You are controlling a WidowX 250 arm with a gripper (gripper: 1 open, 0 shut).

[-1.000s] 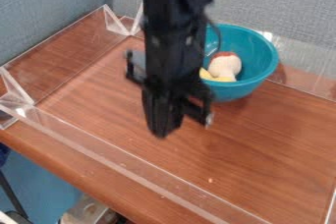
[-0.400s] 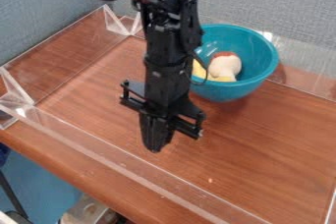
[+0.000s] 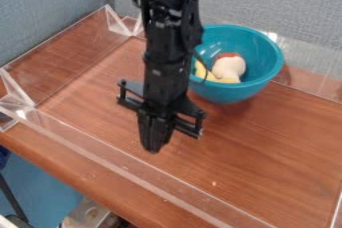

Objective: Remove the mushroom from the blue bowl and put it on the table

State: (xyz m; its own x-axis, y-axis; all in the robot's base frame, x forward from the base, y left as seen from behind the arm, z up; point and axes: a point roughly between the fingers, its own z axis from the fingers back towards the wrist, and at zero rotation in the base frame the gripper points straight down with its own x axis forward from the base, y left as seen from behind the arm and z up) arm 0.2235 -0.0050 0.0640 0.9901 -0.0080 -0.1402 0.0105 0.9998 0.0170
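- One robot arm (image 3: 166,42), black, reaching down from the top of the view, with its fingers (image 3: 156,144) pressed together into a single point, aimed straight down and holding nothing.
- One blue bowl (image 3: 262,80), teal, deep and glossy, standing on the desk (image 3: 261,157) to the right of and behind the arm.
- One mushroom (image 3: 231,67), cream stem and tan-brown cap, lying inside the bowl; not yet removed.
- One yellow piece (image 3: 205,71), just beside the mushroom in the bowl, partly hidden by the arm.
- Several clear acrylic walls (image 3: 54,44) edging the wood-grain desk.
- Position note: the fingertip sits low over bare desk in front of the bowl, apart from its rim; whether it touches the wood cannot be told.
- Risk, judged: fingers this low could clip the bowl wall on the way across and shove or tip the bowl; they need to lift first.
- Risk, judged: entering the bowl without spreading would push the mushroom aside instead of gripping it.
- Risk, judged: the yellow piece lies so close that a loose grasp may take it instead, or both.
- Risk, judged: glossy walls may let the mushroom roll away.
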